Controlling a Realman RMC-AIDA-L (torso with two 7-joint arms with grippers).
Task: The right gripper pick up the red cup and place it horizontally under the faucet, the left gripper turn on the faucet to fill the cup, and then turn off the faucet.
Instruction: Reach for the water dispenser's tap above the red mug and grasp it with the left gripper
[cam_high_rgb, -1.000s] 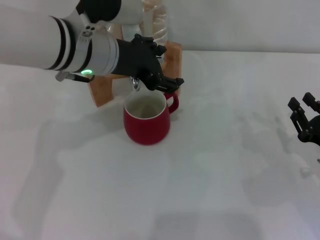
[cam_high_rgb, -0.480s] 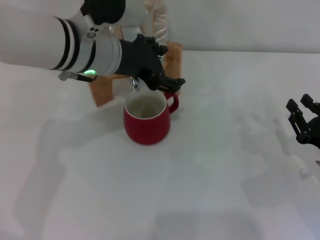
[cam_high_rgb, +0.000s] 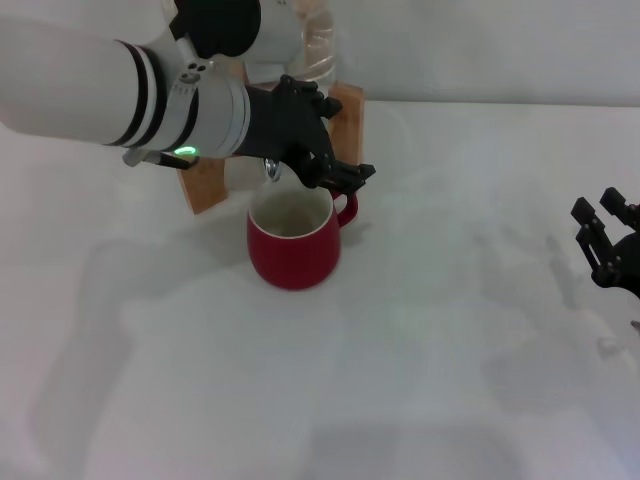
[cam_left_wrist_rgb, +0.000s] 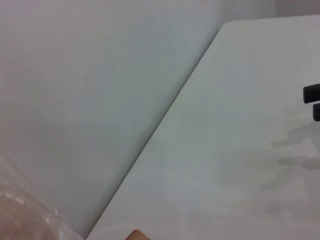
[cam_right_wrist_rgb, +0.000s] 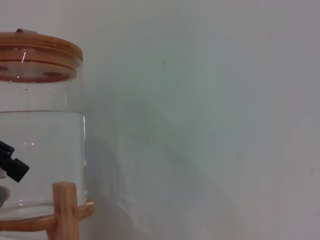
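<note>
The cup (cam_high_rgb: 294, 243) stands upright on the table (cam_high_rgb: 420, 380), left of centre, directly below the faucet (cam_high_rgb: 271, 171). The jug (cam_right_wrist_rgb: 40, 150) on its stand (cam_high_rgb: 345, 115) sits behind the cup, near the back wall (cam_right_wrist_rgb: 210, 100). The left gripper (cam_high_rgb: 340, 172) is at the faucet, above the cup's rear rim. The right gripper (cam_high_rgb: 608, 238) hangs at the table's far right, well apart.

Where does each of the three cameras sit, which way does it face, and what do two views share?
Head view: looks down at the table; left end effector at the faucet above the red cup, right end effector parked aside.
Left wrist view: faces the table edge and wall; no own fingers visible.
Right wrist view: faces the water jug.
Shared: jug and wooden stand appear in head and right wrist views.
</note>
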